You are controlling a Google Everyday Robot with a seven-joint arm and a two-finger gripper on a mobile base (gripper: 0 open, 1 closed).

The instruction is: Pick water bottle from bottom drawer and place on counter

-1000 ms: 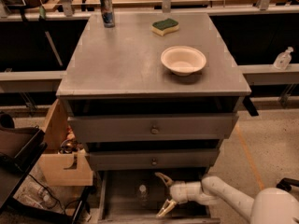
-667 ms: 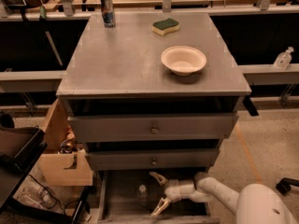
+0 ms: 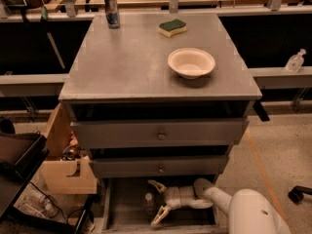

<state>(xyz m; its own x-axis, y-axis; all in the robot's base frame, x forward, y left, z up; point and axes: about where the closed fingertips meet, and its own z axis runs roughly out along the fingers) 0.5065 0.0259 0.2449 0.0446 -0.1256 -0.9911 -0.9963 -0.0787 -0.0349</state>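
The bottom drawer is pulled open below the two knobbed drawers, dark grey inside. The water bottle stands in it, clear with a white cap, partly in shadow. My gripper reaches into the drawer from the right, its two pale fingers spread open, one behind and one in front of the bottle, just to the bottle's right. The grey counter is the cabinet's top.
On the counter stand a dark blue-silver can at the back left, a green-yellow sponge and a cream bowl. A cardboard box sits left of the cabinet. A pump bottle stands on the right ledge.
My gripper has moved left inside the bottom drawer, closer to the water bottle. Its fingers stay open. The bottle has not moved.
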